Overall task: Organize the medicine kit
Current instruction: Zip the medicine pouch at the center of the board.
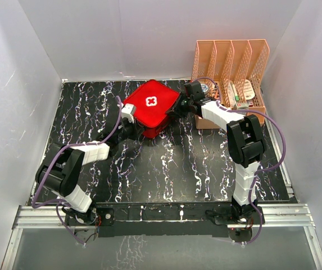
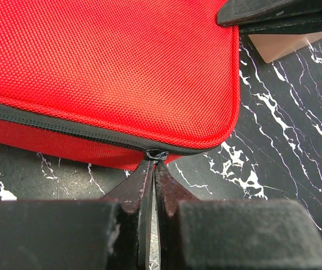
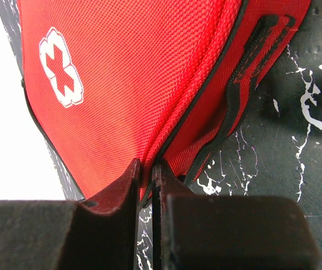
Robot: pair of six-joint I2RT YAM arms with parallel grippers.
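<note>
The red medicine kit (image 1: pixel 150 107) lies closed on the black marbled table, white cross (image 1: pixel 150 101) up. My left gripper (image 1: pixel 131 119) is at its near-left edge, shut on the metal zipper pull (image 2: pixel 156 154) at the kit's rounded corner (image 2: pixel 217 129). My right gripper (image 1: pixel 178 107) is at the kit's right edge, shut on the lid's edge seam (image 3: pixel 147 169). The right wrist view shows the kit (image 3: pixel 138 84), its cross (image 3: pixel 60 67) and a black fabric handle (image 3: pixel 245 79) on the side wall.
The orange-pink plastic file rack (image 1: pixel 231 73) stands at the back right, right behind my right arm, with small items in its slots. White walls close in the table on three sides. The rack's base (image 2: pixel 287 45) shows in the left wrist view.
</note>
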